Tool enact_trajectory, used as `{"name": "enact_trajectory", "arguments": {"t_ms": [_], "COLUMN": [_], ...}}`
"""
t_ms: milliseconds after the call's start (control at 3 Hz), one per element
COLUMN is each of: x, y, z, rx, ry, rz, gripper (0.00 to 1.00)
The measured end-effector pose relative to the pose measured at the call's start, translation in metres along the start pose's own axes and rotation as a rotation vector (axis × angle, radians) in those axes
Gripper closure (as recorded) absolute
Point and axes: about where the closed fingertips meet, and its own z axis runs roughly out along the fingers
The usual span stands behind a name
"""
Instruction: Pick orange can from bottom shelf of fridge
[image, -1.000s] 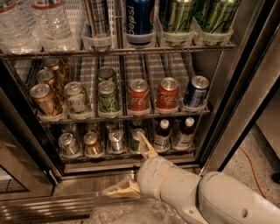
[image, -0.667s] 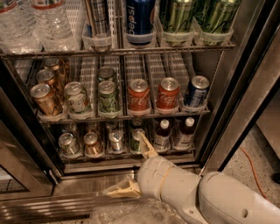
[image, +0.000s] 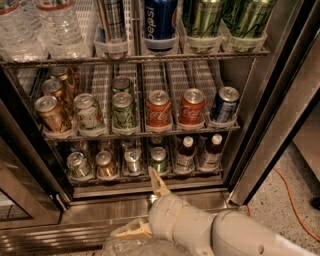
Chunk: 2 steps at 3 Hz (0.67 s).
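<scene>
The orange can (image: 105, 164) stands on the bottom shelf (image: 145, 176) of the fridge (image: 265, 120), second lane from the left, between two silver cans. My gripper (image: 135, 202) is in front of the fridge's steel base panel, below and right of the orange can and clear of it. It is open and empty. One beige finger (image: 159, 182) points up at the shelf's front edge near the green can (image: 159, 159). The other finger (image: 131, 230) points left, low down.
Two brown white-capped bottles (image: 185, 154) stand at the right of the bottom shelf. The rack above holds bronze-gold cans (image: 50, 114), green cans and red Coca-Cola cans (image: 159, 111). The door frame (image: 280, 125) stands at the right. An orange cable (image: 292, 200) lies on the floor.
My gripper and forearm have shifted slightly left and down. Nothing in the fridge has moved.
</scene>
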Motion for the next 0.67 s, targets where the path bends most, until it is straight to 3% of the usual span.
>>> {"name": "enact_trajectory", "arguments": {"t_ms": [333,667], "x": [0.032,0.057], "y": [0.016,0.023], "z": [0.015,0.023], "rx": [0.034,0.102], "ry": [0.001,-0.011], "rz": [0.015,0.011], "gripper": [0.00,0.00]}}
